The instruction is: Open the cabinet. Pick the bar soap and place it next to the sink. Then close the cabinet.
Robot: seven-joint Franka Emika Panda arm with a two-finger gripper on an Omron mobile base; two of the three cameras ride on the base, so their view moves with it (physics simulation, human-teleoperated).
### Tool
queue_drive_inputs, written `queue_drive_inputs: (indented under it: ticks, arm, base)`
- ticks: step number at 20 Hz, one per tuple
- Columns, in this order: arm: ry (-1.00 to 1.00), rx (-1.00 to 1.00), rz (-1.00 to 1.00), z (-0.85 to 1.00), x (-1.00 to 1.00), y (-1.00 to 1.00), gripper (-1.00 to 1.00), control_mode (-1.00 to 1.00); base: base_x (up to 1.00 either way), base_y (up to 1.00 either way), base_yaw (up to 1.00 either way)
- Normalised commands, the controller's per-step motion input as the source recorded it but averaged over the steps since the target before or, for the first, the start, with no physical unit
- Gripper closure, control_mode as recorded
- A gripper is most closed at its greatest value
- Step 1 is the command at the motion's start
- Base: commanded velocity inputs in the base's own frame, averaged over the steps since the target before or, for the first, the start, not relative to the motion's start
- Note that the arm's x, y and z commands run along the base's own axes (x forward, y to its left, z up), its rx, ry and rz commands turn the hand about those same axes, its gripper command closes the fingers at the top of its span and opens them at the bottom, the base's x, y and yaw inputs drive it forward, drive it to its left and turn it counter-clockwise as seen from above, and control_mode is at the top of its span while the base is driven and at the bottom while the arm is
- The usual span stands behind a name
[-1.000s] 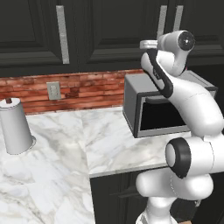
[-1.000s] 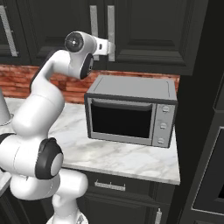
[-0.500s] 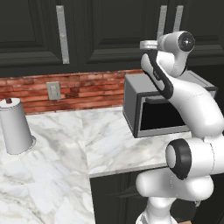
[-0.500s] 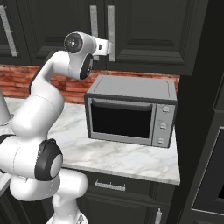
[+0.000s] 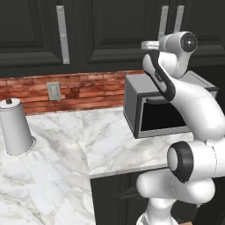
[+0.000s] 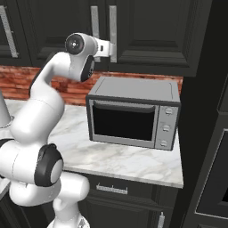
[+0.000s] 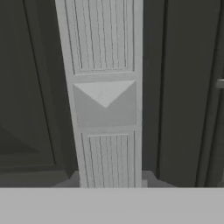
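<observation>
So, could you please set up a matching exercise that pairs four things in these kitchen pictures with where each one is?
Things:
1. microwave
2. paper towel roll
3. wall outlet
4. cabinet handle

Places:
A. on the brick backsplash
B. right in front of the hand camera
C. on the counter, below the wall cabinets, beside the arm
D. standing at the far left of the counter

Pairs: 1-C, 2-D, 3-A, 4-B
</observation>
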Motion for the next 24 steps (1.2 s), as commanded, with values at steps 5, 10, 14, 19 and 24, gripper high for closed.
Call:
queue_drive_inputs:
  ticks: [5,10,14,19,24]
  arm:
    - [0.0,0.0,0.0,0.02,-0.34,0.0,1.0,-1.0]
    - [0.0,0.0,0.0,0.04,-0.33,0.06,1.0,-1.0]
    - [-0.02,0.0,0.0,0.02,-0.36,0.14,1.0,-1.0]
    - [-0.04,0.0,0.0,0.01,-0.46,0.29,1.0,-1.0]
    - [-0.05,0.0,-0.04,0.05,-0.38,0.38,1.0,-1.0]
  base:
    - [0.0,0.0,0.0]
    - [0.0,0.0,0.0]
    - [0.0,0.0,0.0]
    - [0.0,0.0,0.0]
    - [0.0,0.0,0.0]
